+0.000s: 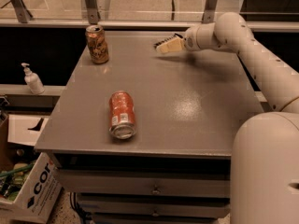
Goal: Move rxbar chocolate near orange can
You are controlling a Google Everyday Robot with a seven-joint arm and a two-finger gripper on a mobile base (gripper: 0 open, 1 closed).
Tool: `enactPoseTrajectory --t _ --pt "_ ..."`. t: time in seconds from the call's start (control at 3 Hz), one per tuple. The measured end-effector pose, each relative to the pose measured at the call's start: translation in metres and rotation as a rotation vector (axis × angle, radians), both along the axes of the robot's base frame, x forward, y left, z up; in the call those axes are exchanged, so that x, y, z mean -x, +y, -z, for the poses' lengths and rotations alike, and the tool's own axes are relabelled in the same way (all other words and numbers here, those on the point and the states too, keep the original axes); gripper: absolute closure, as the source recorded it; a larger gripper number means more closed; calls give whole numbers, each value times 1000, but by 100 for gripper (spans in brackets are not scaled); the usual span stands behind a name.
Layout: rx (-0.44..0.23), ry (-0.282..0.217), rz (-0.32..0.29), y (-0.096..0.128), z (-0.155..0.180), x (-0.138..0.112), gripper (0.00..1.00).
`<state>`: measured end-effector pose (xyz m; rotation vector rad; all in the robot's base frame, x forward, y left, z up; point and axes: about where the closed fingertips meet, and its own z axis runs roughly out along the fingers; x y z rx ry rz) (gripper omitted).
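Gripper low at the table's far side, dark bar at its tip.

In the camera view your cream plastic gripper hangs low over the far side of the matte grey table top, well apart from the upright brownish-orange and cream mottled drinks can at the far left corner. A thin dark strip at its upper edge reads as the flat black rectangular rxbar chocolate wrapper; you cannot tell how wide the claw stands or whether it has the bar. Expect the bar to be light, thin, a little bendy and slick in its film, so take it across the narrow width at mid-length. A redder-orange metal can lies on its side near the front.
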<state>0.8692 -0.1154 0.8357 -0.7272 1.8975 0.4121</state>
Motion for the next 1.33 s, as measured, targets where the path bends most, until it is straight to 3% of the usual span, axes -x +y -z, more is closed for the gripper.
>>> enactPoseTrajectory --t 0.33,0.67,1.33 --pt "23 -2 10 -3 6 -11 0" --pt "34 6 12 -2 13 -15 18" --pt "38 -4 29 -16 9 -15 64"
